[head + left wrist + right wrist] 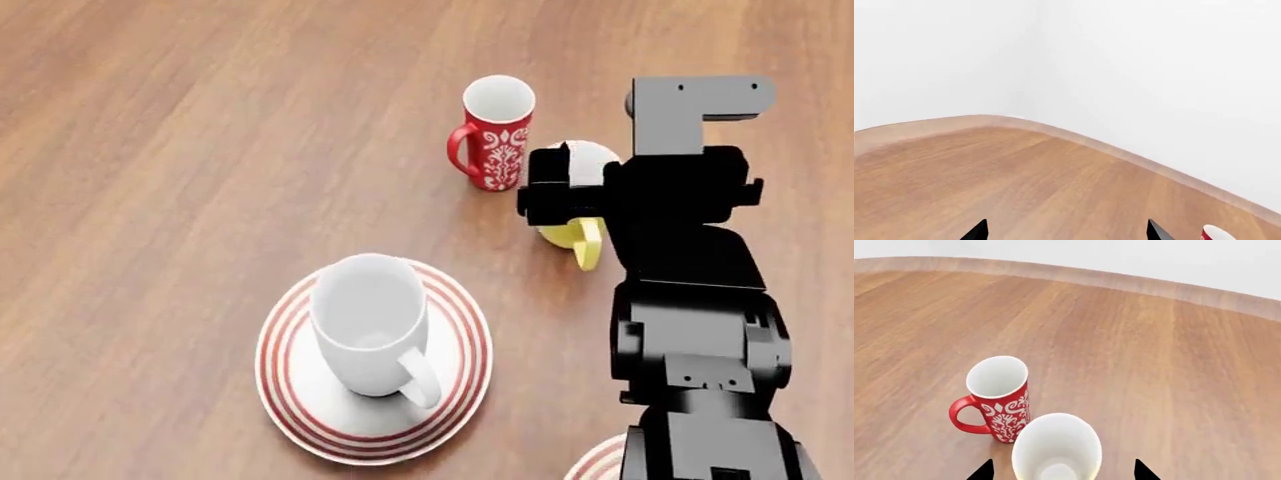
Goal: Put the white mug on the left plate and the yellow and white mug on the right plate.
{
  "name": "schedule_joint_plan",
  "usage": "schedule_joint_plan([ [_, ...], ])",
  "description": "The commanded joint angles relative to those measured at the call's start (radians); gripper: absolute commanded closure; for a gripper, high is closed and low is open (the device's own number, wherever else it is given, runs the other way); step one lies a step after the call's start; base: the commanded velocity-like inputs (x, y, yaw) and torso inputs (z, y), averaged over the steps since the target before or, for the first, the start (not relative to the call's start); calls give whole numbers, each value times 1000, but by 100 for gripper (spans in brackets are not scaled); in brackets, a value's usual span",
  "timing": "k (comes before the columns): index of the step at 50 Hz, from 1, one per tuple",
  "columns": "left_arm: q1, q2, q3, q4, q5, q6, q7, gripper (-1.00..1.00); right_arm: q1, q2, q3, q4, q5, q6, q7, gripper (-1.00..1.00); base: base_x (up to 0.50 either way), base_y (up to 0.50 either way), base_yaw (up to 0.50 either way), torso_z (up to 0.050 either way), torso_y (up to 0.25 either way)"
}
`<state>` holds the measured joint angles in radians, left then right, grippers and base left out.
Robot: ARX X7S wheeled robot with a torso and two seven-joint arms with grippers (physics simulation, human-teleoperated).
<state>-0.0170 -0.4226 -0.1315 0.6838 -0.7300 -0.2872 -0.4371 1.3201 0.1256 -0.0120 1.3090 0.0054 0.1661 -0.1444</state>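
The white mug [367, 320] stands upright on the left plate [294, 400], handle toward the near right. The yellow and white mug [582, 238] stands on the table right of the red mug, mostly hidden under my right arm [681, 200]. In the right wrist view its white inside [1056, 450] lies between the fingertips of my right gripper [1063, 471], which is open, with a gap on each side of the mug. Only a sliver of the right plate [597, 464] shows at the bottom edge. My left gripper [1067, 232] is open and empty above bare table.
A red mug with a white floral pattern [494, 135] stands upright just left of the yellow mug, handle to the left; it also shows in the right wrist view [997, 397] and the left wrist view [1217, 234]. The wooden table's far edge [1074, 135] meets a white wall.
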Motion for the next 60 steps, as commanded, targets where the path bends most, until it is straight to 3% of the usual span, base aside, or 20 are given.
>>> schedule_joint_plan([
  [1,-2,-4,-6,1,-26,-4,-3,-100,4,-1,14,0,-2,-25,-7,-100,0,0,0,0,0],
  [9,9,-4,-2,6,1,20,9,-100,2,-5,15,0,-4,-30,-17,-100,0,0,0,1,-174],
  [18,12,-7,-7,4,-20,21,12,-100,-13,-3,35,0,2,-141,-39,-100,0,0,0,1,-102],
  [60,6,1,-24,-4,-25,42,-21,-100,-33,4,59,0,-4,-141,-39,-100,0,0,0,2,-87],
])
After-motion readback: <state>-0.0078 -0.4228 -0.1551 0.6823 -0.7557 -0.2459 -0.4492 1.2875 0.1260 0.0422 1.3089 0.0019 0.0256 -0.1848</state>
